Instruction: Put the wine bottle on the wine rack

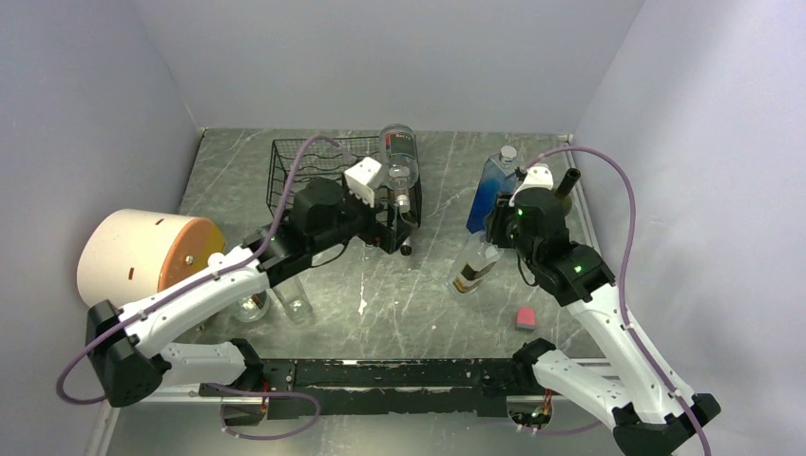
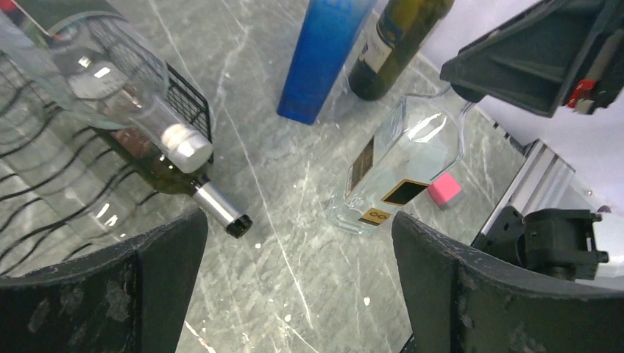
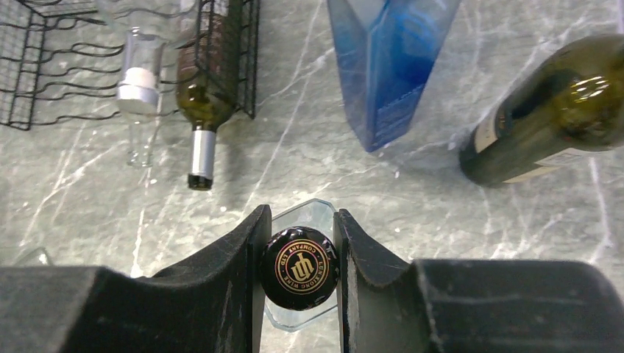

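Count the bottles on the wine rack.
3: a clear bottle atop the wine rack at its right end, a dark green bottle beneath it, another clear bottle just left of the green one. Others may be hidden.

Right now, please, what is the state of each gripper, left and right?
Left gripper: open, holding nothing.
Right gripper: closed on the black cap of the clear glass bottle.

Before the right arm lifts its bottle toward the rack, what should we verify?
1. Right gripper shut on the clear glass bottle's black round cap: ok.
2. Left gripper open, empty: ok.
3. Free cradles in the black wire-mesh wine rack: ok.
4. Left arm away from the rack's front: not ok, it sits there.
5. Gap to the tall blue bottle: cannot tell.
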Controlling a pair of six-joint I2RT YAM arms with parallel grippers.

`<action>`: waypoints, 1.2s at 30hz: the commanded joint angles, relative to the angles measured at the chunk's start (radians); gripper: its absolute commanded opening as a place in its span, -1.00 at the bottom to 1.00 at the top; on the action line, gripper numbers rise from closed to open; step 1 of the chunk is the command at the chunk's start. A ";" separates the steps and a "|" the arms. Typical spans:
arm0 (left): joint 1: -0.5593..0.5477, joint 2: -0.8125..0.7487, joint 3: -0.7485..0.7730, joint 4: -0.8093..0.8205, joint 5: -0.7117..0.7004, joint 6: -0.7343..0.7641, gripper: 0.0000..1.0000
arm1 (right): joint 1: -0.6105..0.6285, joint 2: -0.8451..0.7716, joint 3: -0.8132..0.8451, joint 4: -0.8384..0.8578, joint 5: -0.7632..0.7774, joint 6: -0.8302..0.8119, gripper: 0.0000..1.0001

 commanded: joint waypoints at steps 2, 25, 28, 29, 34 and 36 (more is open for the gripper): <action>-0.032 0.060 -0.023 0.095 0.027 0.000 0.97 | -0.003 -0.045 -0.006 0.146 -0.095 0.055 -1.00; -0.187 0.332 -0.200 0.543 0.132 0.241 0.90 | -0.003 -0.073 0.021 0.214 -0.262 0.239 -1.00; -0.203 0.353 -0.211 0.566 0.116 0.264 0.90 | -0.004 -0.067 0.030 0.211 -0.252 0.270 -1.00; -0.208 0.361 -0.213 0.573 0.106 0.275 0.90 | -0.005 -0.067 0.033 0.211 -0.248 0.281 -1.00; -0.227 0.408 -0.228 0.630 0.030 0.321 0.90 | -0.004 -0.073 0.051 0.204 -0.235 0.314 -1.00; -0.235 0.412 -0.260 0.681 0.032 0.367 0.98 | -0.004 -0.079 0.060 0.189 -0.221 0.324 -1.00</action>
